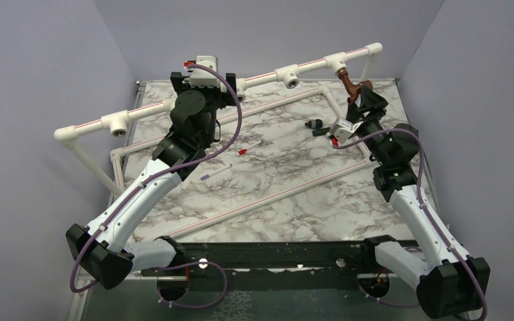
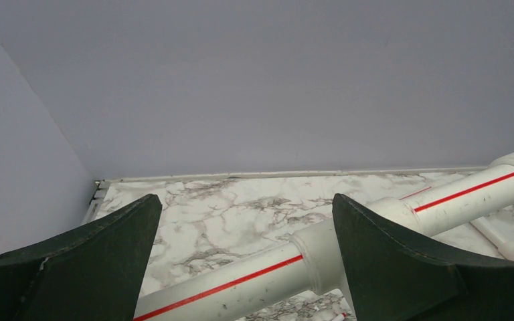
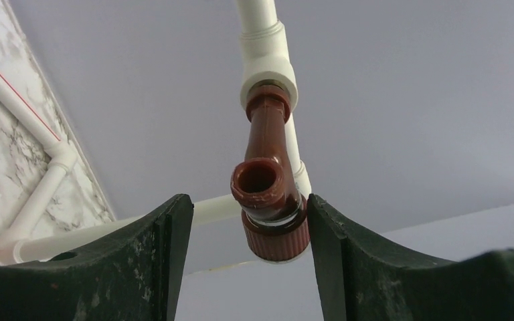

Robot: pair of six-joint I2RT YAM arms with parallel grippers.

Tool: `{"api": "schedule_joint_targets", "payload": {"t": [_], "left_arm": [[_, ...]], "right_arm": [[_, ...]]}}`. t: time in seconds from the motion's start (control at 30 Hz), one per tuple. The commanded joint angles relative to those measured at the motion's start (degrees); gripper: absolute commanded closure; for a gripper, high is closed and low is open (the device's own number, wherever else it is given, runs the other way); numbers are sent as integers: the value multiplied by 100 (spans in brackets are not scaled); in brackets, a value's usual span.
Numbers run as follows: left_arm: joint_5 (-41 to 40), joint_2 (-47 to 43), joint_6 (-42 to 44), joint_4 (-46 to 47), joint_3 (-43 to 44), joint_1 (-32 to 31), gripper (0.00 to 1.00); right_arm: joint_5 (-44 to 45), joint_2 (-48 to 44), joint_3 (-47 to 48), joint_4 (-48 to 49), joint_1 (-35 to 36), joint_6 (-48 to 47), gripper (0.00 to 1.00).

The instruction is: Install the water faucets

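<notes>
Top external view: the reddish-brown water faucet [image 1: 351,85] hung from a white tee fitting [image 1: 338,65] on the raised pipe [image 1: 174,105], above the table's [image 1: 274,194] far right corner. The right tool [image 1: 360,100] was just beneath it. The left tool [image 1: 209,81] sat at the pipe, near the middle of the far edge.

Left wrist view: the left tool [image 2: 244,204] was spread wide, and the red-striped pipe [image 2: 241,281] crossed its gap and passed behind one finger [image 2: 401,267].

Right wrist view: the right tool [image 3: 249,198] stood spread around the water faucet [image 3: 268,167]. One finger was against the cap, and a gap showed on the other side.
</notes>
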Motion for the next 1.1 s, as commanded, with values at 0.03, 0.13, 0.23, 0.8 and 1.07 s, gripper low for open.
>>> {"api": "schedule_joint_targets", "payload": {"t": [0.03,0.13,0.23,0.8,1.07], "left_arm": [[-124,141,76,-632,-237,-54,1],[-116,149,77,-632,-245,-57,1],[-126,154,85,-632,-246,-60,1],[-154,119,118,-619,-264,-88,1],[-155,94,116,-606,-264,-97,1]], "right_arm": [[-20,220,169,505,78,-530,35],[9,326,214,605,97,-613,37],[43,422,263,681,150,-707,39],[3,424,484,742,279,158,93],[96,404,512,1185,279,1516,99]]}}
